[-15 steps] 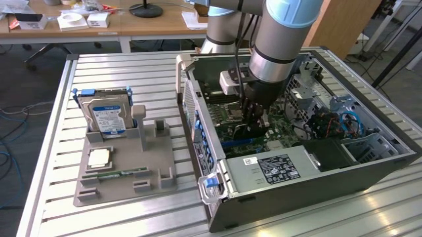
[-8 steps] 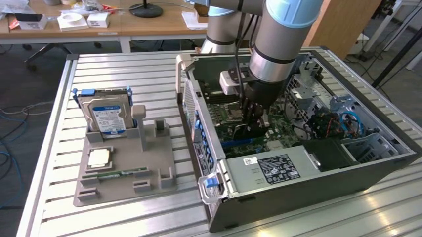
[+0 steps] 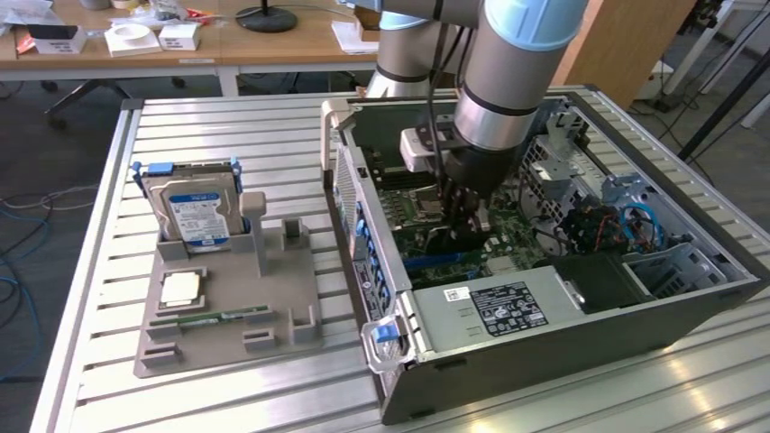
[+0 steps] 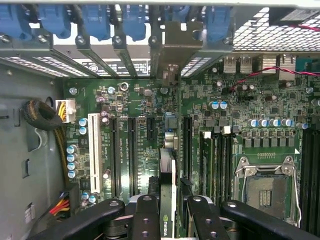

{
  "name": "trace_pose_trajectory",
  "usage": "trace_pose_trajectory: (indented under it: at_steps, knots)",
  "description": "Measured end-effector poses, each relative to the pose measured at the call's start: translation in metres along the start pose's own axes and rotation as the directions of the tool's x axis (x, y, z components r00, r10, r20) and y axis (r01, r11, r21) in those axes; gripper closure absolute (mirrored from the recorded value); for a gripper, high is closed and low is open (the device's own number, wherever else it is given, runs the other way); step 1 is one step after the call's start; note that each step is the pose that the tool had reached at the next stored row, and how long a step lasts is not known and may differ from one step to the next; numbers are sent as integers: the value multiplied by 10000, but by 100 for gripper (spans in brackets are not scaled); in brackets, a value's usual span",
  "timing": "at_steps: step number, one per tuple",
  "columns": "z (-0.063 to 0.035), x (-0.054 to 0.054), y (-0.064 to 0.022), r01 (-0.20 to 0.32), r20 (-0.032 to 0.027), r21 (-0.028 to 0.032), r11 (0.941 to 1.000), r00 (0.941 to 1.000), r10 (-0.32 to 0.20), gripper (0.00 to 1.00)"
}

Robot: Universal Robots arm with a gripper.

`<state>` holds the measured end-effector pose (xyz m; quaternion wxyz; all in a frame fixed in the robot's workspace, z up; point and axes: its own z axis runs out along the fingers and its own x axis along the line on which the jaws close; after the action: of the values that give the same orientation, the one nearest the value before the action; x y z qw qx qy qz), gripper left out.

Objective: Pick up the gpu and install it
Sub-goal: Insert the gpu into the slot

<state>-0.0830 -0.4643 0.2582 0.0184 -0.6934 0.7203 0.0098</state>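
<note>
The gpu is a thin dark card seen edge-on, standing upright over the green motherboard inside the open computer case. Its grey metal end bracket lies against the row of rear slot openings with blue clips. My gripper is shut on the card's upper edge, one black finger on each side. In the exterior view my gripper reaches down into the case's middle, with the gpu dark beneath it. Whether the card's lower edge sits in a slot I cannot tell.
On the exterior view's left stands a grey holder with a blue-labelled hard drive, a processor chip and a green memory stick. Inside the case are an empty processor socket, a white slot and cable bundles.
</note>
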Motion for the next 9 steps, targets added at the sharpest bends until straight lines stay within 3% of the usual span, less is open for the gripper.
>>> trace_pose_trajectory:
  at_steps: [9]
  knots:
    - [7, 0, 0, -61, -1, 3, 10000, 10000, 61, 74]
